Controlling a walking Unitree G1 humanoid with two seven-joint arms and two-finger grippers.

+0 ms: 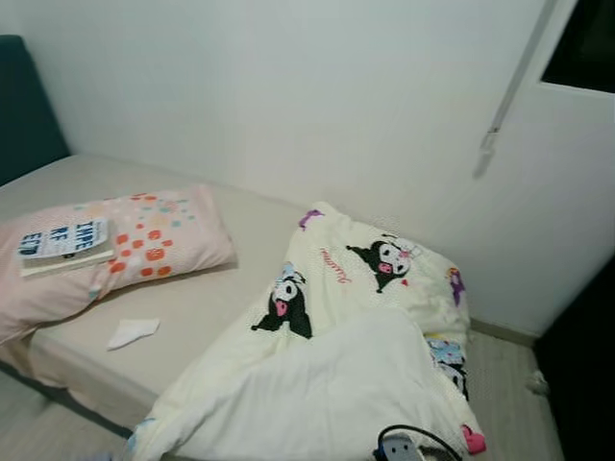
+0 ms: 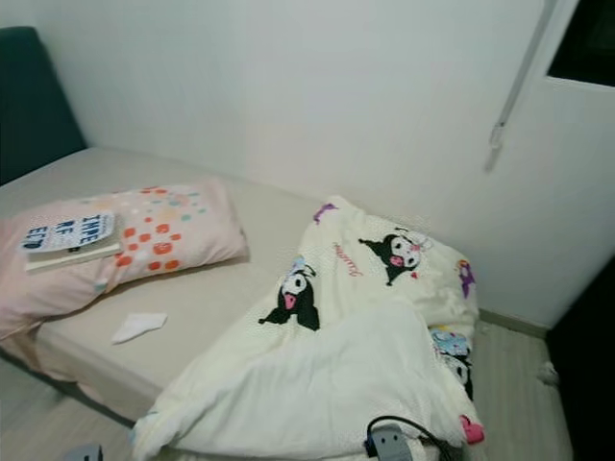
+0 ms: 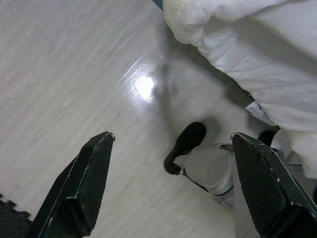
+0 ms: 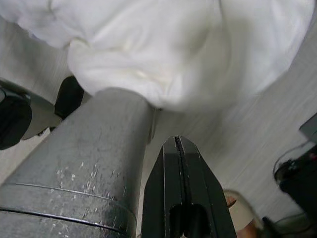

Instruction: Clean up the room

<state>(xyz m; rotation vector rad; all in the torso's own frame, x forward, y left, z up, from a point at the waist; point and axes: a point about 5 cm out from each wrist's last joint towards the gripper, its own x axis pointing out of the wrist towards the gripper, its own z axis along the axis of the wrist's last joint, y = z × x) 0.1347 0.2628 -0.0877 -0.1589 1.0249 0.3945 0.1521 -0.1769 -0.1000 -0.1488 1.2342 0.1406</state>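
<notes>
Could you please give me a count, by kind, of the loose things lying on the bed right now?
Pink pillow with orange and teal squares: 1
Book with a white cover and dark lettering, lying on the pillow: 1
White sock on the beige mattress: 1
Cream cartoon-print duvet, rumpled and spilling over the bed's edge: 1
Total: 4

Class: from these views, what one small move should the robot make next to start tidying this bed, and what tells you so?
Probably raise the open left gripper toward the crumpled duvet. It spills off the mattress to the floor, and both arms hang low beside it, the right gripper shut.
</notes>
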